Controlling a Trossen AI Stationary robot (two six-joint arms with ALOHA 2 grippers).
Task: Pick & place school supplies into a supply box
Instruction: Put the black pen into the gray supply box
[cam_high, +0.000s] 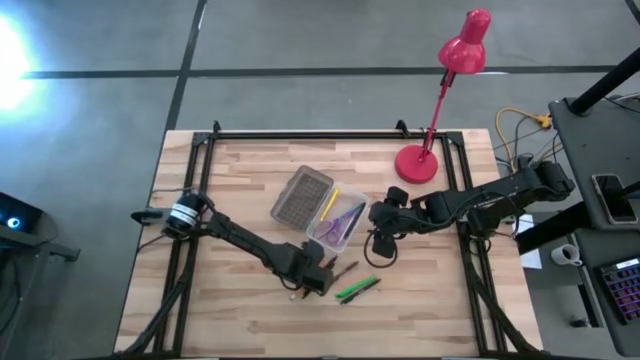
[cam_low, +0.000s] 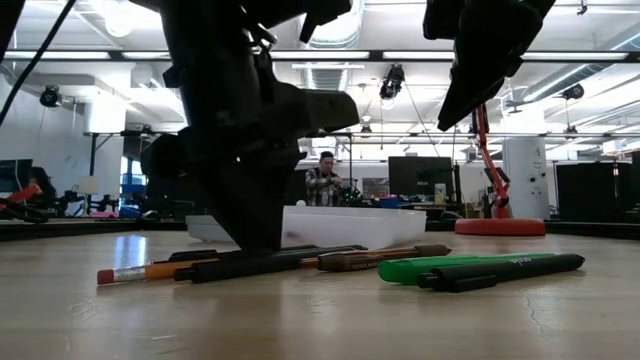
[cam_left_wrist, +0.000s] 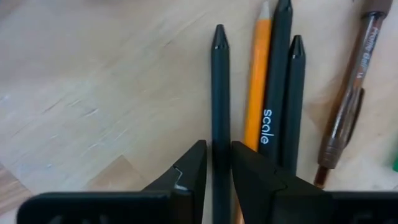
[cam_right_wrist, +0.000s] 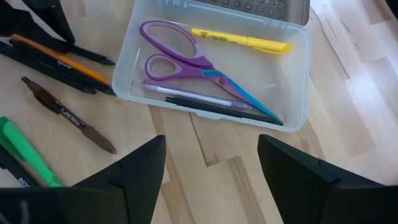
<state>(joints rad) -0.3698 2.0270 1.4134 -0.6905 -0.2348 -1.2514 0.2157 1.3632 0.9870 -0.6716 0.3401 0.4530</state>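
- High view: the wooden table (cam_high: 240, 180) carries everything; the landmark on it is the supply box (cam_high: 338, 222), a clear tray lying open near the table's middle, its grey grid lid (cam_high: 301, 194) folded flat on the side away from the right arm
- The red desk lamp (cam_high: 440, 100) stands at the far table edge, well apart from the supply box, its base beyond the right arm
- The left arm reaches in from the left table edge; the left gripper (cam_left_wrist: 215, 165) is down at the table on the near side of the supply box, its fingers around, but not yet closed on, a black pen (cam_left_wrist: 219, 112) that lies flat on the wood
- The right gripper (cam_right_wrist: 211, 165) hangs above the table just beside the supply box, on its near right side; its fingers stand wide apart and hold nothing
- Inside the supply box lie purple scissors (cam_right_wrist: 186, 59), a yellow highlighter (cam_right_wrist: 239, 40), a purple pen (cam_right_wrist: 189, 94) and a dark pen (cam_right_wrist: 217, 107) along the right wall
- Outside the supply box, beside the pen between the left fingers, lie an orange pencil (cam_left_wrist: 256, 87), two more black pens (cam_left_wrist: 277, 68) and a brown pen (cam_left_wrist: 351, 93)
- Farther from the supply box lie a green marker (cam_high: 352, 289) and a black marker (cam_low: 500, 272), side by side
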